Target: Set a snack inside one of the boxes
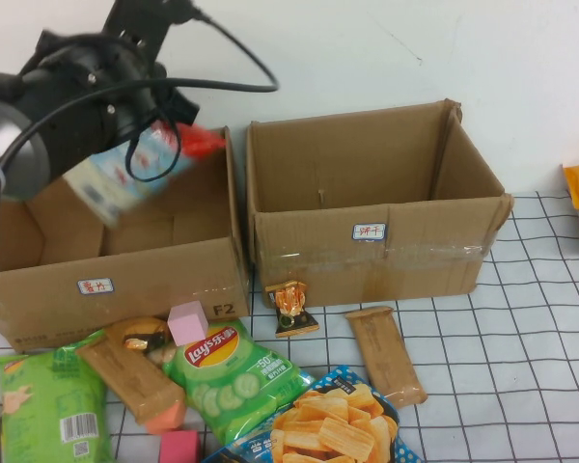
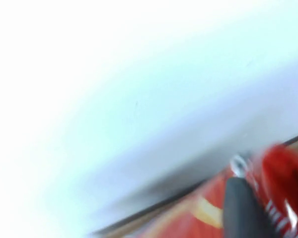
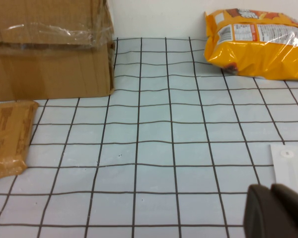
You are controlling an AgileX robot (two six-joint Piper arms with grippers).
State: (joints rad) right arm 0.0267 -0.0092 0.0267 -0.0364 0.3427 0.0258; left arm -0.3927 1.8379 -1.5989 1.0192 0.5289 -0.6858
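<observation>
My left gripper (image 1: 169,130) hangs over the left cardboard box (image 1: 125,275), opening to let go of a red and pale blue snack pack (image 1: 125,178). The pack is tilted, with its red end (image 1: 201,142) toward the box's right wall. In the left wrist view a dark finger (image 2: 243,208) lies against the red pack (image 2: 283,163); that view is blurred. The right box (image 1: 367,256) stands open and looks empty. My right gripper (image 3: 275,210) is out of the high view. It hovers shut and empty low over the checked cloth, right of the boxes.
In front of the boxes lie a green Lay's bag (image 1: 234,376), two brown bars (image 1: 386,352) (image 1: 135,376), a green pack (image 1: 53,410), a crisps pack (image 1: 333,424), a pink cube (image 1: 187,323) and a gold candy (image 1: 291,304). An orange bag (image 3: 258,42) lies far right.
</observation>
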